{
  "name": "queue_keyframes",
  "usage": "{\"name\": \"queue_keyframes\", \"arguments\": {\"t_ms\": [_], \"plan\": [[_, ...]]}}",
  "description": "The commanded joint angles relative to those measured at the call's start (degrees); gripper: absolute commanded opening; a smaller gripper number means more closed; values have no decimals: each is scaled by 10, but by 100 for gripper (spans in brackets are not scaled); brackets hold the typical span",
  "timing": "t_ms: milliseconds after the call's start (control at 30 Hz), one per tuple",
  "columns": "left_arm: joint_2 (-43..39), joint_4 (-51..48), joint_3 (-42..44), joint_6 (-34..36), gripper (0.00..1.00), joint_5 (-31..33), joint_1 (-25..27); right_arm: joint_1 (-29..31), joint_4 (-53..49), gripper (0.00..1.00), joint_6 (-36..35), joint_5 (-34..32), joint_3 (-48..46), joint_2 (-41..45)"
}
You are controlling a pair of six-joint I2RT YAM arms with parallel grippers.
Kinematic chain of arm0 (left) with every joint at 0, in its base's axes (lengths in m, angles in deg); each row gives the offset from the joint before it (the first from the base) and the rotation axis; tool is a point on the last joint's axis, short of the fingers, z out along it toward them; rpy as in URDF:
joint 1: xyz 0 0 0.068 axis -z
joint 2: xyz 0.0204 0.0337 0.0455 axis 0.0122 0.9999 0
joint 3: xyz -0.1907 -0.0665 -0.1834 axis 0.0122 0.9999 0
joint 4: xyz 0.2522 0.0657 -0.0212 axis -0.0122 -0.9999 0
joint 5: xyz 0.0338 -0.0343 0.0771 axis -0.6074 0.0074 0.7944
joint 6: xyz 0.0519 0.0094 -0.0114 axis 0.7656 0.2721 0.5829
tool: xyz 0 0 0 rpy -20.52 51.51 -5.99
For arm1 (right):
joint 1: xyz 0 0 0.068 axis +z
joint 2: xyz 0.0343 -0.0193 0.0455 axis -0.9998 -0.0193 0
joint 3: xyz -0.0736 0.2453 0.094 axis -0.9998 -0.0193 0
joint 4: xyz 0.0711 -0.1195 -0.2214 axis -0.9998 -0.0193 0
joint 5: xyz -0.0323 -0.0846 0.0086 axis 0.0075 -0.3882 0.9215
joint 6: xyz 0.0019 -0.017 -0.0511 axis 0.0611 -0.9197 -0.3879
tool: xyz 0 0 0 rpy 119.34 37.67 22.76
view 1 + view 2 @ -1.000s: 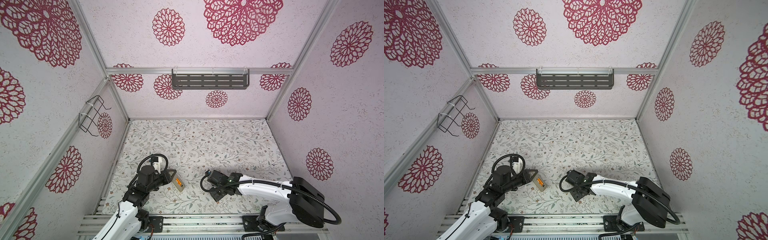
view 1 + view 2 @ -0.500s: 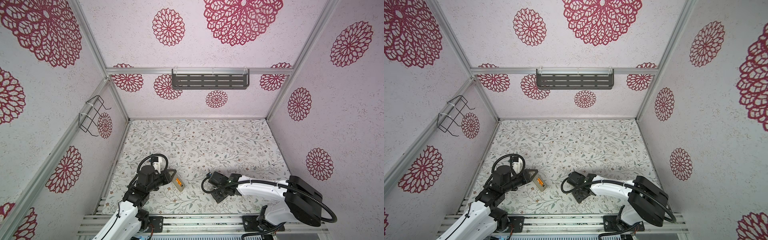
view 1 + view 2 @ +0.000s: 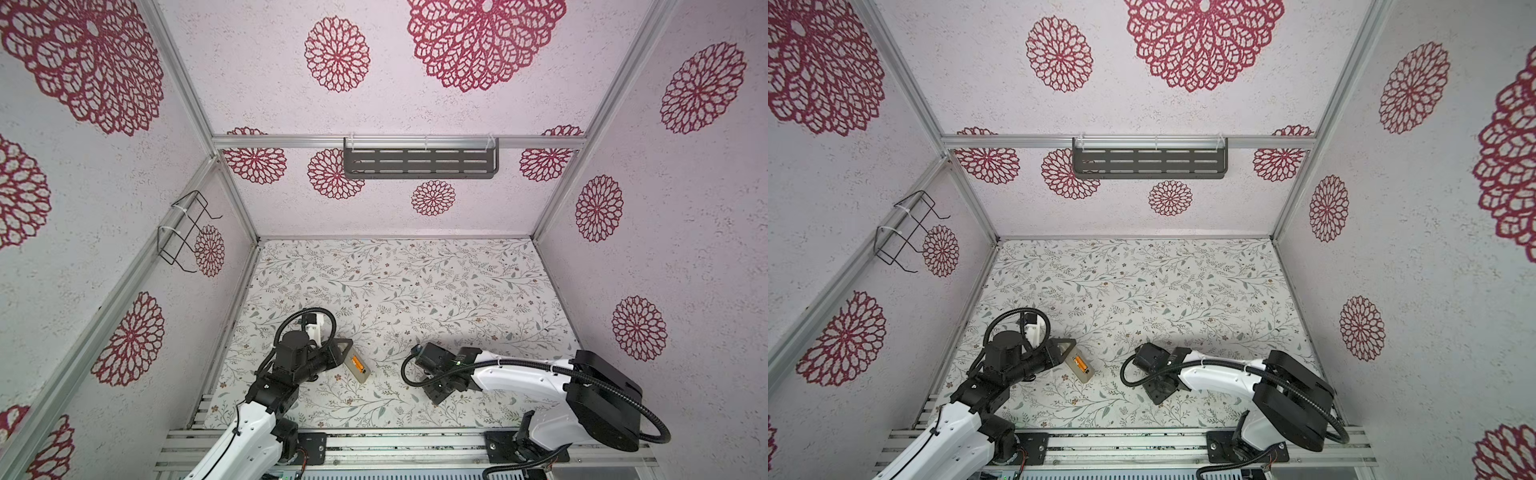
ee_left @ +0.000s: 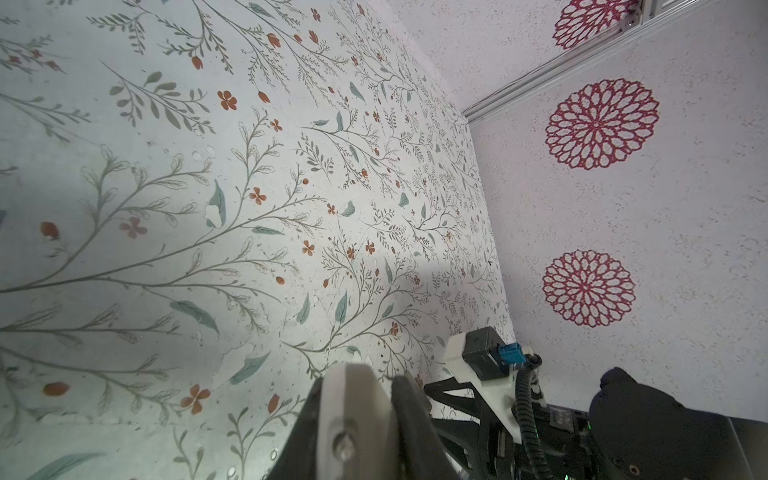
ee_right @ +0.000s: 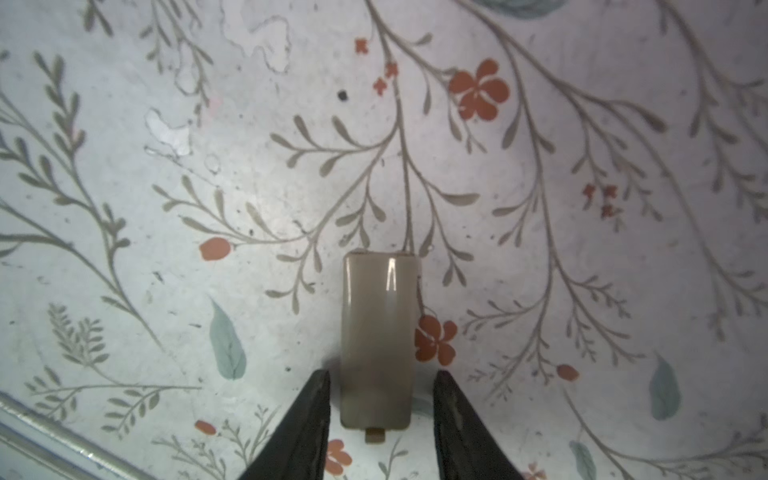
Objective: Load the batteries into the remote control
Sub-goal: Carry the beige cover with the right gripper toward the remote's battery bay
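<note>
As the right gripper (image 5: pixel 382 376) has narrowed around the small beige plastic cover (image 5: pixel 378 328) on the table (image 5: pixel 124 257), not yet touching, the left gripper (image 3: pixel 347 354) clamps the slim beige remote control (image 3: pixel 363 374), orange batteries (image 3: pixel 357 365) seemingly loaded.

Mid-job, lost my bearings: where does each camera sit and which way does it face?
Top views: high above the robot, facing down and toward the back wall; both show the left arm, right arm, remote control and table.
Left wrist: on the left arm, looking low across the table toward the right arm; the left pincer shows.
Right wrist: on the right arm, looking down at the table; the right pincer, open, straddles the beige cover.
Shared: both top views and the left wrist see the right arm.
</note>
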Motion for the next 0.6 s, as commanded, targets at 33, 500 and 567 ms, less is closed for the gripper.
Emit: {"name": "queue_keyframes", "arguments": {"t_ms": [33,500,567], "plan": [[-5,17,-2,8,0,2,3,-2,-8,38,-7,7,-4,-3],[-1,18,-3,5,0,4,4,-2,-8,23,-13,7,-2,-3],[0,19,-3,2,0,3,3,-2,-6,21,-18,6,-2,-1]]}}
